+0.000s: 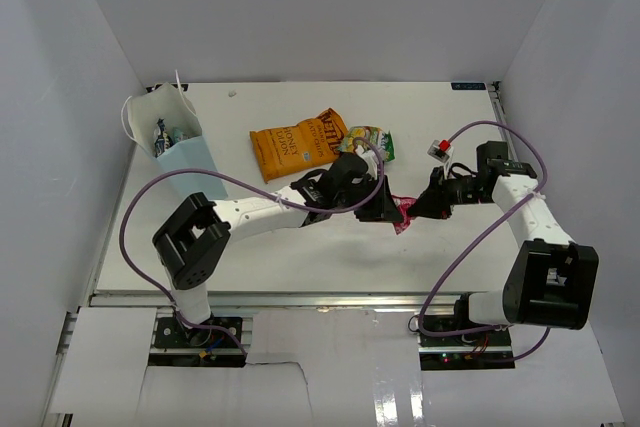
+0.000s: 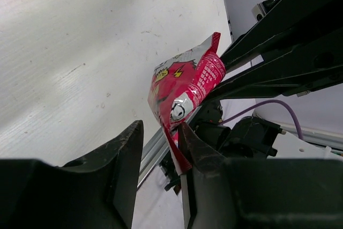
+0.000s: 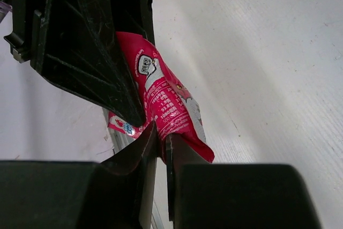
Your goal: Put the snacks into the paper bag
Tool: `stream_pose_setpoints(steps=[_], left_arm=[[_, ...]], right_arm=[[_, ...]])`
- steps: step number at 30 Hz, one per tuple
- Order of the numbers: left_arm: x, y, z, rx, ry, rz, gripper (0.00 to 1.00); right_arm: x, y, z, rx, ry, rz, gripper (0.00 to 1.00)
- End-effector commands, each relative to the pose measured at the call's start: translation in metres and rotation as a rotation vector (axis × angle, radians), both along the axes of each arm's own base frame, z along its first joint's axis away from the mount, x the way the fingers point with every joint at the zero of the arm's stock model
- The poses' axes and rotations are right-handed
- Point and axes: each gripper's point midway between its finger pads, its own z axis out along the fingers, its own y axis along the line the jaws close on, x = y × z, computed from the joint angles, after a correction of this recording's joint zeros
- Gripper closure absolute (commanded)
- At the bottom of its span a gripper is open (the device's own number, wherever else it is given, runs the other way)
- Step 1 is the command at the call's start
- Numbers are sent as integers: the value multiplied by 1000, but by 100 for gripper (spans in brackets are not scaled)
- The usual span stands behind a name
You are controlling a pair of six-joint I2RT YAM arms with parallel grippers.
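White table (image 1: 300, 257) is carrying everything I'm watching. The light-blue paper bag (image 1: 190, 159) is standing at its far-left corner. The orange bag (image 1: 290, 147) and the yellow-green packet (image 1: 372, 139) are lying mid-back. Near the middle, my right gripper (image 3: 159, 133) is pinching the pink packet (image 2: 185, 87) tight. My left gripper (image 2: 161, 127) is gaping, with the packet's edge brushing one finger.

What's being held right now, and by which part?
The right gripper pinches the pink packet by one end; left gripper open at the other.
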Motion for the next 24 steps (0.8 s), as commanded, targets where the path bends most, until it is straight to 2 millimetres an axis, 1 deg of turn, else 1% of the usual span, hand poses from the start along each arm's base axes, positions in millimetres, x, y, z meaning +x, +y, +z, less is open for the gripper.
stream_pose_setpoints(steps=[1,2,3,4,6,7,8,10,11,12,13,14,15,16,17,18,19,20,21,22,23,24], left_arm=[[-2,-9,17,-46,-32,-40,60],[-1,-12,24,-73,-50,-46,62],[-3,-12,25,-82,-47,-56,66],[-4,-11,26,-87,-50,-61,74],[-6,-11,28,-94,-56,-71,82],[-7,-10,29,-97,-58,-75,90],[-8,-9,30,-98,-60,-76,94],[-8,-7,29,-90,-68,-74,100],[-8,-5,31,-87,-75,-70,100],[-4,-2,32,-77,-88,-47,100],[-3,3,30,-53,-97,-37,100],[-2,9,33,-32,-104,-22,100],[5,17,32,-1,-119,17,100],[5,28,24,54,-110,31,100],[12,42,33,63,-123,67,100],[16,52,35,84,-127,92,100],[20,70,31,136,-119,136,100],[30,89,31,161,-122,179,100],[29,109,47,168,-132,213,100],[44,130,55,187,-157,278,100],[49,145,67,189,-175,314,100],[46,165,91,181,-206,350,100]], right_arm=[[-12,14,25,111,-6,54,87],[-12,14,25,111,-6,54,87],[-12,14,25,110,-3,53,87],[-12,14,25,110,-3,53,86],[-11,14,25,111,-2,54,84],[-10,14,26,113,-2,54,84],[-10,14,26,113,0,54,83],[-10,14,26,112,0,54,78],[-9,14,26,108,-3,53,75],[-8,13,27,105,-7,53,69],[-7,12,27,96,-13,51,65],[-6,12,28,89,-19,50,54],[-3,11,31,81,-35,49,47],[0,9,32,59,-43,43,41],[3,8,34,47,-52,36,33],[6,7,36,37,-61,32,30],[13,4,42,13,-89,22,27],[16,2,44,5,-97,14,25],[20,0,46,-8,-103,6,24],[24,-1,51,-15,-123,0,23],[26,-2,52,-21,-127,-4,23],[28,-3,52,-30,-133,-9,23]])
